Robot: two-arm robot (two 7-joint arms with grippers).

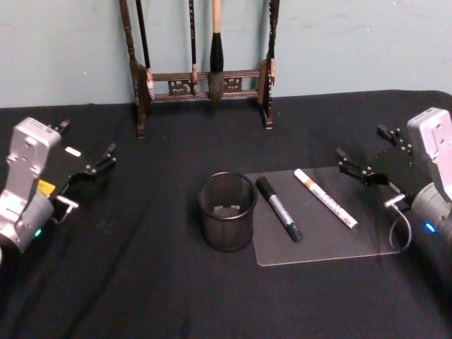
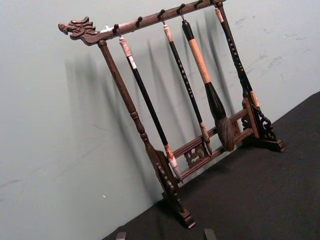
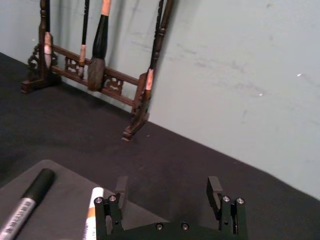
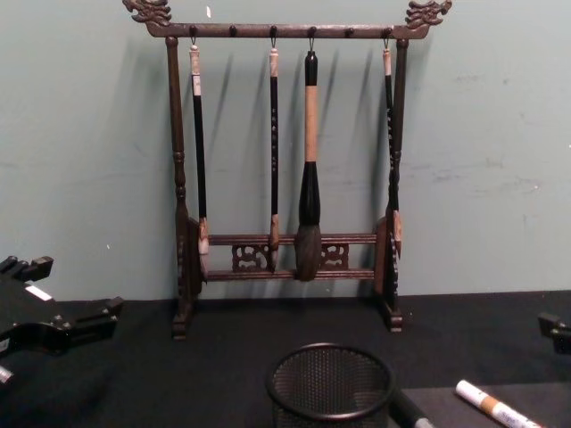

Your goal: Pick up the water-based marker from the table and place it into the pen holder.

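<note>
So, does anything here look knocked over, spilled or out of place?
Nothing stands out. The mesh cup stands upright; the black marker and white marker lie side by side on a clear mat. The brush rack is upright at the back, brushes hanging straight. The left end effector and right end effector hover open at the sides.

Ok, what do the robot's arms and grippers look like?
Both arms end in boxy silver-grey wrist housings on grey bodies, with slim black fingers. The left gripper carries a yellow label, a white sticker and a green light; the right gripper has a blue light and a thin looped cable.
</note>
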